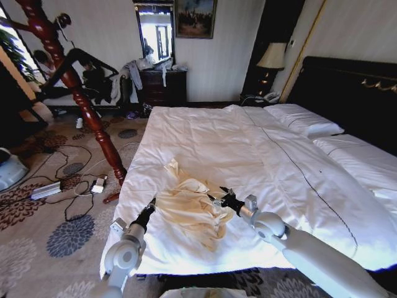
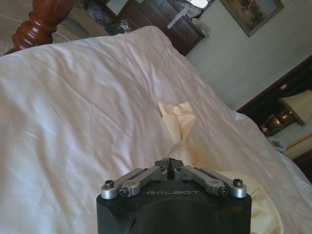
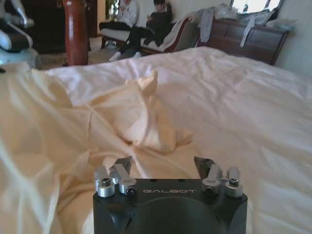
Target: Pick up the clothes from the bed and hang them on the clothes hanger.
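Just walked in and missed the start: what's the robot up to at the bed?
It is working on a cream garment crumpled near the foot of the bed. The left gripper is shut on one edge of the cloth. The right gripper is open, low over its other side. The garment lies on the duvet, not lifted.

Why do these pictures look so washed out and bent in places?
Head view: daylight blows out the bed near its foot, around the cream garment, and the wide lens bows the walls. Left wrist view: the duvet looks dull and pinkish beyond the left gripper. Right wrist view: the window behind is overexposed.
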